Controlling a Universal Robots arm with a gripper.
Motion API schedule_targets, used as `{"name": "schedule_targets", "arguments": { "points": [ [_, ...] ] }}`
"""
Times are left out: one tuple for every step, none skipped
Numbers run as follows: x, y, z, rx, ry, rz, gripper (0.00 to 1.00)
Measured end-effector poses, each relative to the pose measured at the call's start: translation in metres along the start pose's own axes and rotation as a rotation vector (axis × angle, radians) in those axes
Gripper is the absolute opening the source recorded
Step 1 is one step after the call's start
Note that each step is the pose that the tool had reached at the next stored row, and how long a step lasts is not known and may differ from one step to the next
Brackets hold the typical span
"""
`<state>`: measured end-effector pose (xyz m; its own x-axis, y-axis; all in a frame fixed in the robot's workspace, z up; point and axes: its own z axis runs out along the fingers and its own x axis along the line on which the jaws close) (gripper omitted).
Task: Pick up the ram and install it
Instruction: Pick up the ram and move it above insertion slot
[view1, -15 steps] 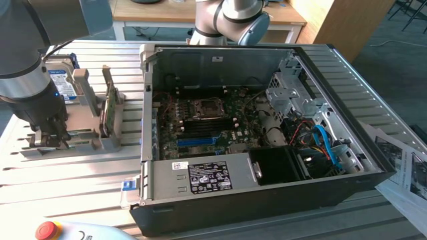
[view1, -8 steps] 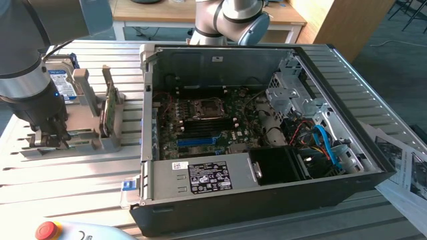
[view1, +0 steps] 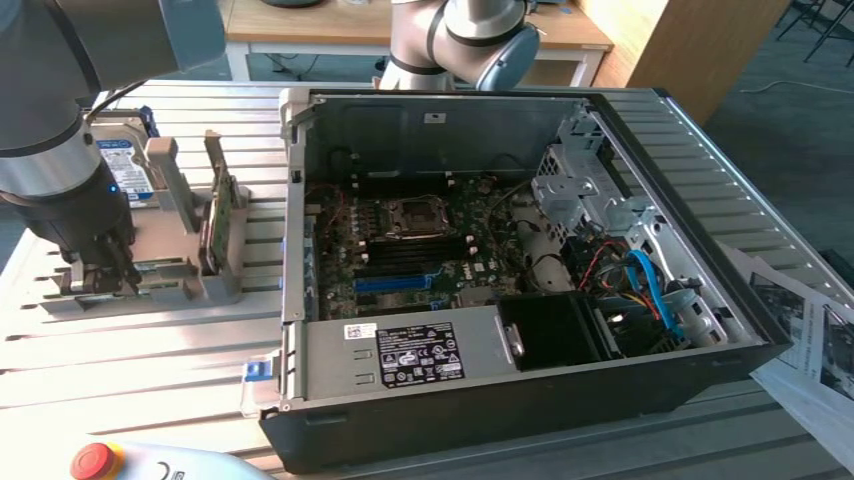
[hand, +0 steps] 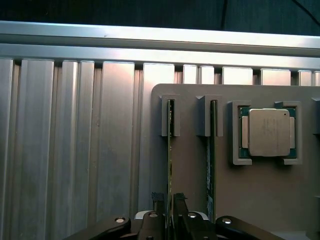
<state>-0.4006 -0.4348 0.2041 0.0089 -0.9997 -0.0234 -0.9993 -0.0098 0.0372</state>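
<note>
Jaws straddle the ram (hand: 170, 150) in its grey holder (hand: 190, 170) on the desk (hand: 75, 150)

The gripper (hand: 169, 196) stands narrowly open, one jaw on each side of the upright stick, not visibly pinching it. A second stick (hand: 211, 150) sits in the neighbouring slot. Light, stiff and thin, the board looks fragile. Its flat faces near the top edge seem the safest hold.

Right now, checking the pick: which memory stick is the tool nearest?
The stick farther from the silver processor, directly at the tool; its neighbour stands aside.
</note>
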Motion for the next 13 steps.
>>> {"name": "schedule_targets", "arguments": {
  "points": [
    [0.0,0.0,0.0,0.0,0.0,0.0,0.22],
    [0.0,0.0,0.0,0.0001,0.0,0.0,0.22],
    [-0.0001,-0.0002,0.0001,0.0002,-0.0001,-0.001,0.22],
    [-0.0001,-0.0003,0.0001,0.0001,-0.0001,-0.002,0.22],
    [0.0,-0.0005,0.0,0.0,0.0001,-0.004,0.22],
    [0.0,-0.0006,0.0,-0.0001,0.0003,-0.007,0.22],
    [0.0,-0.0007,0.0,-0.0001,0.0003,-0.01,0.22],
    [0.0,-0.001,0.0,-0.0002,0.0005,-0.013,0.22],
    [0.0,-0.0014,0.0,-0.0002,0.0005,-0.018,0.22],
    [0.0,-0.0019,-0.0001,-0.0005,0.0008,-0.022,0.22],
    [0.0001,-0.0025,-0.0002,-0.0007,0.001,-0.026,0.22],
    [0.0001,-0.0033,-0.0001,-0.0006,0.0011,-0.03,0.22],
    [0.0,-0.0036,-0.0001,-0.0006,0.0011,-0.032,0.22]
  ]
}}
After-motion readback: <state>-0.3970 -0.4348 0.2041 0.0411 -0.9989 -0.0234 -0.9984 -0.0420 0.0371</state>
